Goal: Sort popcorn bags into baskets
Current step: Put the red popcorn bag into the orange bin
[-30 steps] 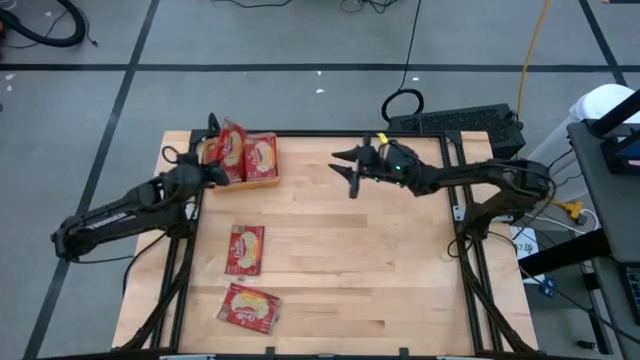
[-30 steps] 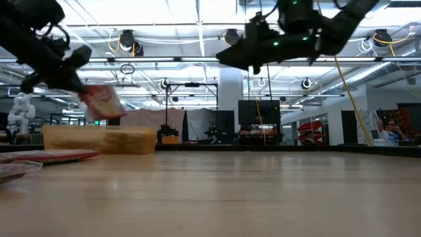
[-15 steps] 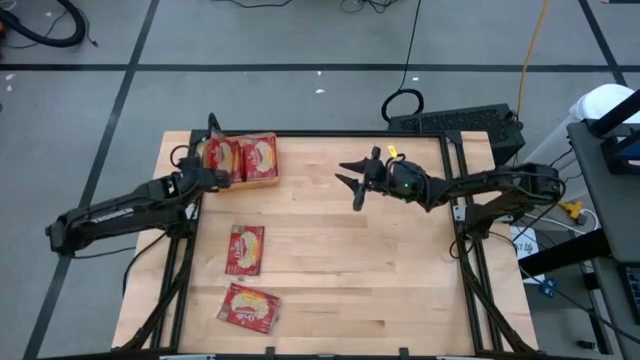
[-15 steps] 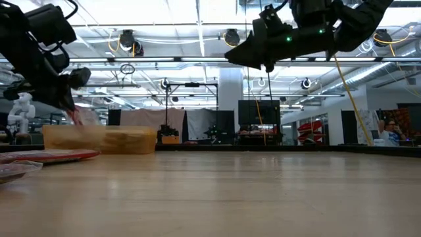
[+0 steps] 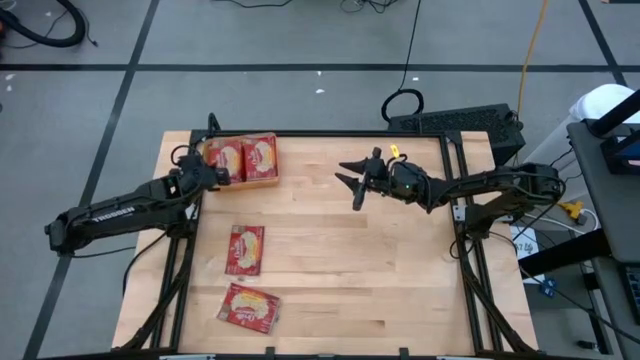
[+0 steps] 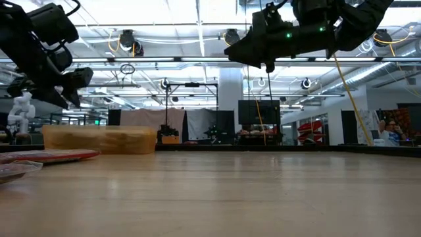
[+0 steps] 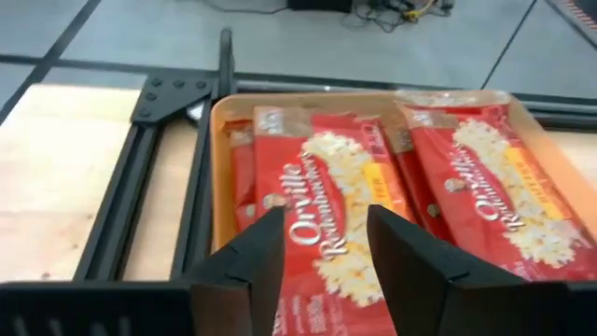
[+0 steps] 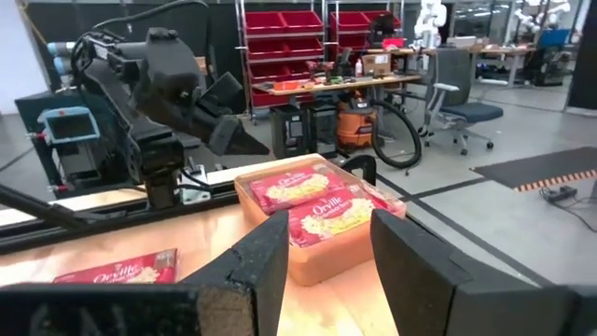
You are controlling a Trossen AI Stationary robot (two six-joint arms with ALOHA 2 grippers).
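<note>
The orange basket point(image 5: 241, 183) stands at the table's far left corner with red popcorn bags lying flat in it, two on top side by side point(image 5: 222, 157) point(image 5: 262, 155). My left gripper point(image 5: 214, 175) hovers open over the basket's near-left part. In the left wrist view its fingers point(image 7: 322, 252) stand apart above the left bag point(image 7: 326, 201) without touching it. Two more bags point(image 5: 245, 248) point(image 5: 248, 307) lie flat on the table's near left. My right gripper point(image 5: 358, 186) hangs open in the air over the far middle of the table.
Black frame rails point(image 5: 183, 255) run along the table's left and right sides. Bare wood point(image 5: 380, 270) spreads over the middle and right. A dark case point(image 5: 455, 122) lies on the floor beyond the far right corner.
My left gripper has opened and let go of a popcorn bag that it held tilted above the basket. The bag has dropped and now lies flat in the basket's left half. My right gripper has drifted slightly toward the table's right edge, still open.
</note>
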